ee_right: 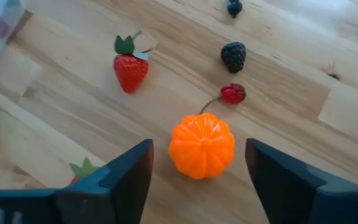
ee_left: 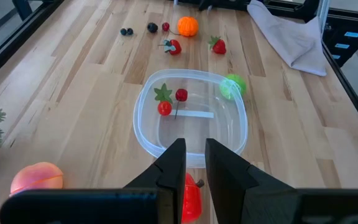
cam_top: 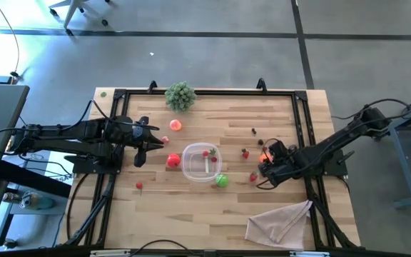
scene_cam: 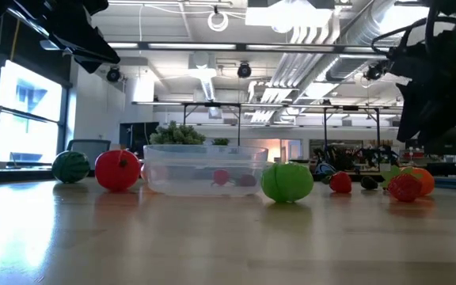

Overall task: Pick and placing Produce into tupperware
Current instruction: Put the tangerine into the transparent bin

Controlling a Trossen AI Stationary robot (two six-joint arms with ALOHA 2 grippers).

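Your right hand [ee_right: 197, 180] is open wide, with one finger on each side of the round orange toy fruit [ee_right: 202, 145] with ridges. It holds nothing yet. The orange fruit sits on the wooden table [cam_top: 277, 118], on the right side, well apart from the clear plastic tub with round corners [cam_top: 201, 162] in the middle.

Your left hand [ee_left: 195, 171] is nearly shut and holds nothing. It hovers near the left edge of the tub, high above a shiny red toy fruit [ee_left: 190, 196].

Here is what could go wrong. The orange fruit is round, so it could pop out or roll away if your fingers close off centre. A small dark red berry with a thin stem [ee_right: 232, 94] lies just beside it, on its far side. Your fingers could bump that berry if you push forward. A red toy strawberry with green leaves [ee_right: 130, 67] lies near too, but farther off.

The orange fruit is round like a ball, so it has no long side. I judge that you can squeeze it from any side. The tub lies flat with its open side up, and it looks about square in the view from above. A few small red fruits [ee_left: 172, 102] are already inside it. A green round fruit [cam_top: 222, 180] touches its near right corner, so you could knock it when you drop things in.
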